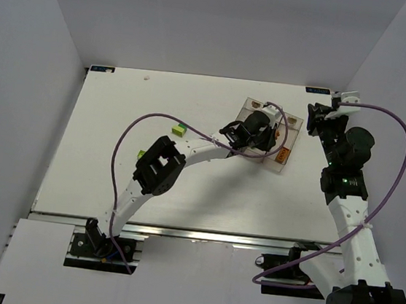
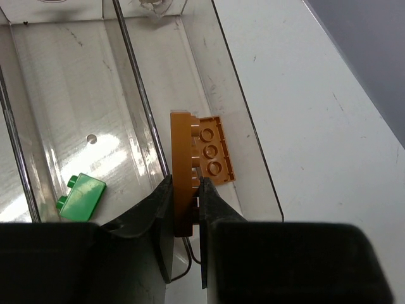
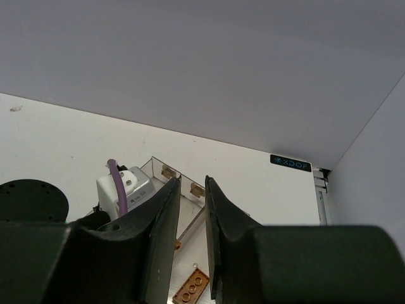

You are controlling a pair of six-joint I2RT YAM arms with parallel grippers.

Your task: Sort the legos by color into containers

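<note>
The three joined clear containers point(image 1: 255, 102) stand at the back right of the table. My left gripper point(image 1: 267, 139) hangs over them. In the left wrist view it point(image 2: 185, 180) is shut on an orange lego point(image 2: 180, 152) held on edge over the right bin point(image 2: 240, 114). A second orange lego point(image 2: 215, 150) lies flat in that bin and also shows from above point(image 1: 282, 155). A green lego point(image 2: 82, 197) lies in the middle bin. Two yellow-green legos point(image 1: 180, 129) point(image 1: 142, 154) lie on the table to the left. My right gripper point(image 1: 315, 121) point(image 3: 192, 180) is open and empty, just right of the containers.
The table's back edge and the white back wall are close behind the containers. The right wall stands next to my right arm. The left arm's purple cable point(image 1: 127, 140) loops over the table's middle. The left wrist camera point(image 3: 123, 187) shows in the right wrist view.
</note>
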